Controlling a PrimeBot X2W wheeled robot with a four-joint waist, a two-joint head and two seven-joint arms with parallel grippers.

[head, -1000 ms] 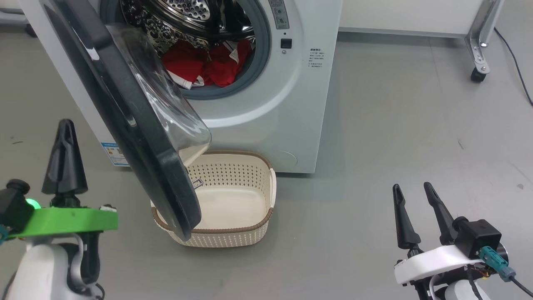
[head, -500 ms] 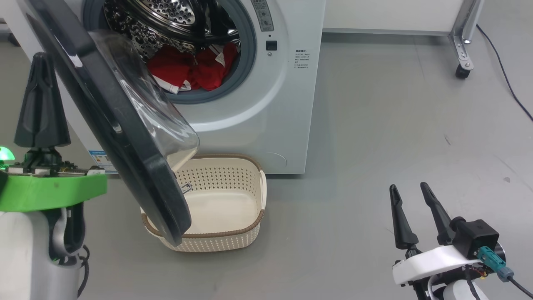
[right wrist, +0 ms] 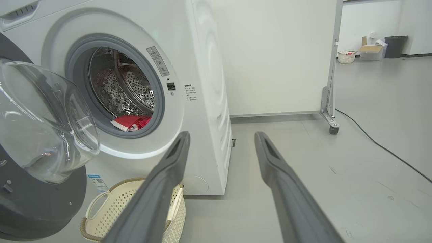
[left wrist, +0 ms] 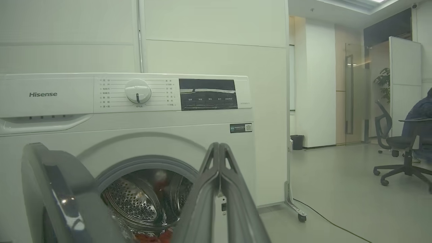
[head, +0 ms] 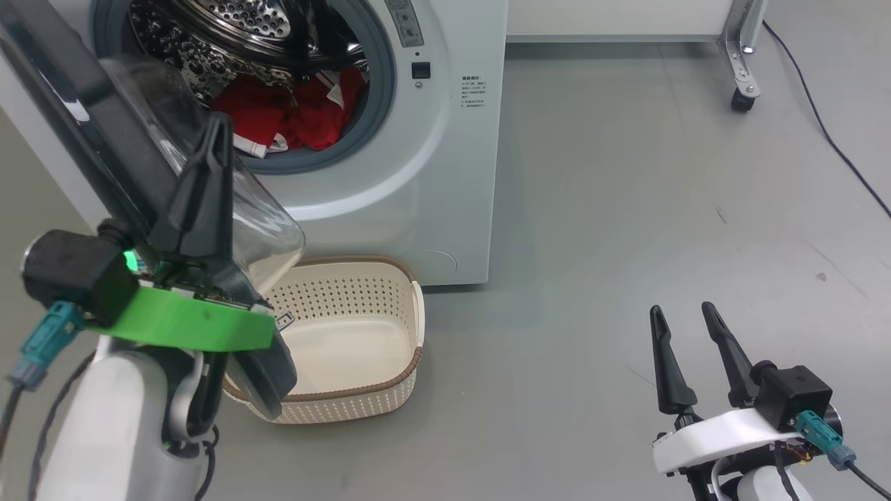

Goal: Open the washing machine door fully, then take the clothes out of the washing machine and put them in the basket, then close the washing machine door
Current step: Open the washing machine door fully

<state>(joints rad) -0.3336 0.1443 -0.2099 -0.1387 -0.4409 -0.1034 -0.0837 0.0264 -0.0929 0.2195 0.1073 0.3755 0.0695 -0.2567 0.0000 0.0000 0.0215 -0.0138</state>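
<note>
**Unloading Not Yet Begun**

Head view: the white front-loading washing machine (head: pixel 445 174) stands at twelve o'clock. Its round door (head: pixel 83 139), glossy black rim and bulging clear glass, hangs out at nine o'clock above the cream perforated plastic basket (head: pixel 334 410). Bright red clothes (head: pixel 292 115) with white trim lie inside the steel drum (head: pixel 230 28). The left gripper (head: pixel 220 129), fingers pressed together on nothing, rises before the door glass. The right gripper (head: pixel 681 311), at five o'clock, is spread wide and empty.

Left wrist view: the closed fingers rise at six o'clock, with the drum at seven and the door rim at eight.

Right wrist view: clothes at ten o'clock, basket at seven.
</note>
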